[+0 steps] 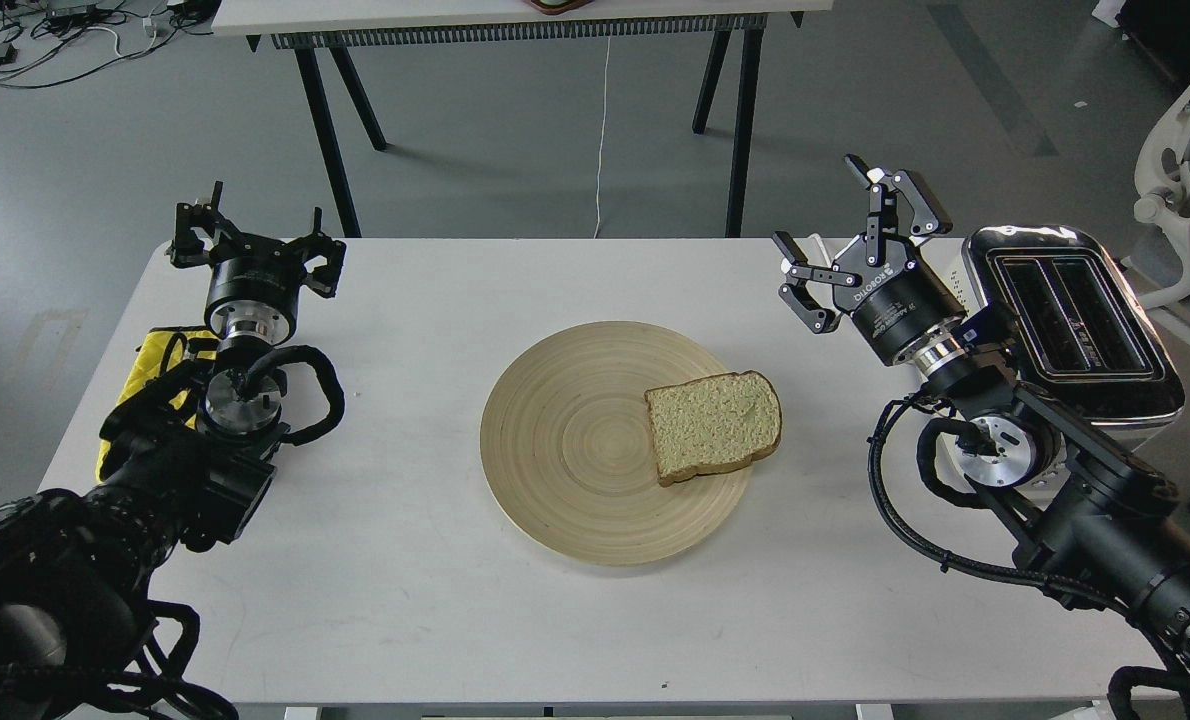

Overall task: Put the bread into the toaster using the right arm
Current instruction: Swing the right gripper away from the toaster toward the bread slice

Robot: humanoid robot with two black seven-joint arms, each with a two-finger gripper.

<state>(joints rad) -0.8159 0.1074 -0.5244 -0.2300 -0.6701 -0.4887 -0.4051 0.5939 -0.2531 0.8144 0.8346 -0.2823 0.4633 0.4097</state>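
Toaster (1075, 330), cream-white w/ chrome two-slot top, sits at table's right edge, just behind right arm; round wooden plate (565, 440) mid-table carries the pale tan bread slice (713, 425) on its right side, down-left of right gripper (845, 250), nearer it than left gripper (253, 232); right fingers spread, empty; left ones also apart

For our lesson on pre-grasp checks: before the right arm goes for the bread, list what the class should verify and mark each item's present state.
1. Right gripper jaws spread and holding nothing: ok.
2. Bread lies flat on the wooden plate, uncovered: ok.
3. Bread away from the plate's rim: not ok, its right edge sits at the rim.
4. Toaster slots face up, nothing visible in them: ok.
5. Left gripper well away from the plate: ok.
6. Toaster lever position: cannot tell.
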